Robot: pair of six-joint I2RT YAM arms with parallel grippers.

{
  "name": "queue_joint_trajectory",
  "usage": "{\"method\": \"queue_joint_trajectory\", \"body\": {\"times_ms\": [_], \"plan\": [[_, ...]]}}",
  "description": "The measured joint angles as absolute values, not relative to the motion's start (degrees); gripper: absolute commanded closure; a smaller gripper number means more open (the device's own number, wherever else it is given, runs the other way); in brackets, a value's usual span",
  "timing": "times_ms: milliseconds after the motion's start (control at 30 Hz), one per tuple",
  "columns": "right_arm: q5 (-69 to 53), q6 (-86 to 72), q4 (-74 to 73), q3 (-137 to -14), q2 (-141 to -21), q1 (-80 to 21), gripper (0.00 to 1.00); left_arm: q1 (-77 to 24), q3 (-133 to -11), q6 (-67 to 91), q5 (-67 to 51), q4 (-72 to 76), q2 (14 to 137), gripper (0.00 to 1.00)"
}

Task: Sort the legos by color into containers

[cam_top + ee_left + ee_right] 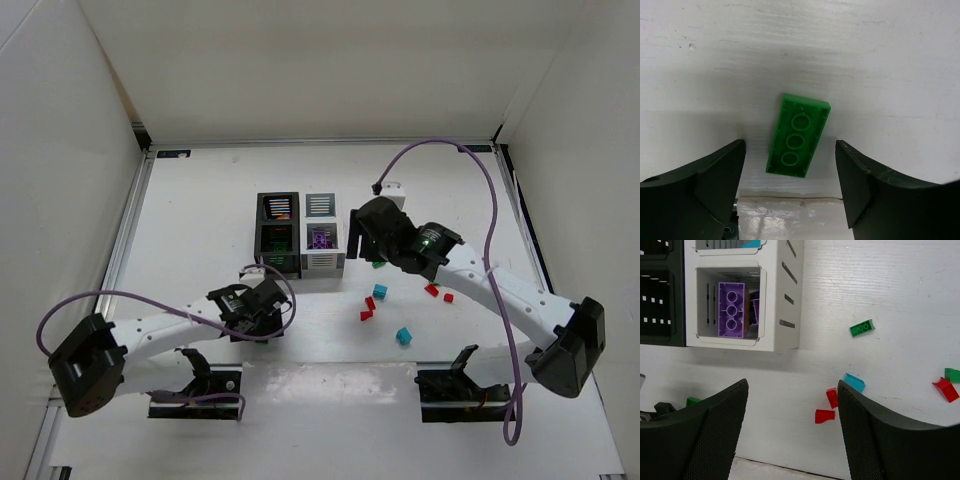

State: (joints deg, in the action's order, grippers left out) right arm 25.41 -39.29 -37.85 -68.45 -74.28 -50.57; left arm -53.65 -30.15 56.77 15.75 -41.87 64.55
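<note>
The four joined bins (299, 262) stand mid-table, black on the left and white on the right. The near white bin (775, 342) holds purple bricks (731, 310). My left gripper (262, 306) is open just in front of the black bins. In the left wrist view a green brick (799, 135) lies studs-down on the table just ahead of the open fingers (790, 187), untouched. My right gripper (362, 236) is open and empty (792, 432) right of the white bins. Loose bricks lie below it: red (824, 415), red (832, 397), cyan (854, 382), green (862, 328).
More loose bricks lie right of the bins: red (431, 290), red (448, 297), cyan (403, 336). A red brick (945, 389) and a green one (952, 374) sit at the right wrist view's edge. White walls enclose the table. A taped strip (795, 215) runs along the near side.
</note>
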Motion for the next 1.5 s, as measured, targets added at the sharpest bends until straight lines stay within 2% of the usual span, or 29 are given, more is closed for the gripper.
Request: {"method": "queue_joint_trajectory", "body": {"times_ms": [133,167,233,267,400,600,833,1033,1233,1500], "plan": [[25.85,-39.94,-38.50,-67.70,-73.54,-49.95,0.25,-54.46,-32.08,55.94,17.65,-42.06,68.84,0.34],[25.87,-40.12,-38.81,-67.29,-73.08,-49.76,0.25,-54.65,-32.36,55.72,18.17,-42.02,69.54,0.42],[25.87,-40.36,-38.96,-66.65,-72.40,-49.41,0.25,-54.96,-32.84,55.64,18.87,-41.65,70.59,0.49],[25.91,-40.47,-39.13,-66.37,-72.03,-49.25,0.25,-55.05,-33.10,55.68,19.00,-41.41,71.00,0.55],[25.93,-40.77,-39.18,-65.25,-70.50,-48.62,0.25,-55.94,-34.04,56.16,19.62,-40.93,72.51,0.64],[26.00,-41.41,-39.33,-64.03,-68.69,-47.68,0.25,-59.09,-36.45,56.60,20.58,-44.80,72.86,0.66],[25.71,-41.78,-40.14,-60.51,-63.99,-44.91,0.25,-61.14,-52.01,53.56,28.14,-54.28,62.83,0.65],[25.32,-41.76,-40.56,-57.84,-60.90,-41.01,0.25,-51.77,-58.70,43.53,32.38,-50.92,57.19,0.65],[25.06,-41.58,-40.58,-57.58,-60.88,-39.94,0.25,-39.44,-62.89,33.89,29.30,-43.88,66.81,0.65],[24.91,-41.58,-40.58,-57.49,-62.28,-37.52,0.25,-35.18,-65.41,28.95,25.43,-37.54,75.20,0.65]]}}
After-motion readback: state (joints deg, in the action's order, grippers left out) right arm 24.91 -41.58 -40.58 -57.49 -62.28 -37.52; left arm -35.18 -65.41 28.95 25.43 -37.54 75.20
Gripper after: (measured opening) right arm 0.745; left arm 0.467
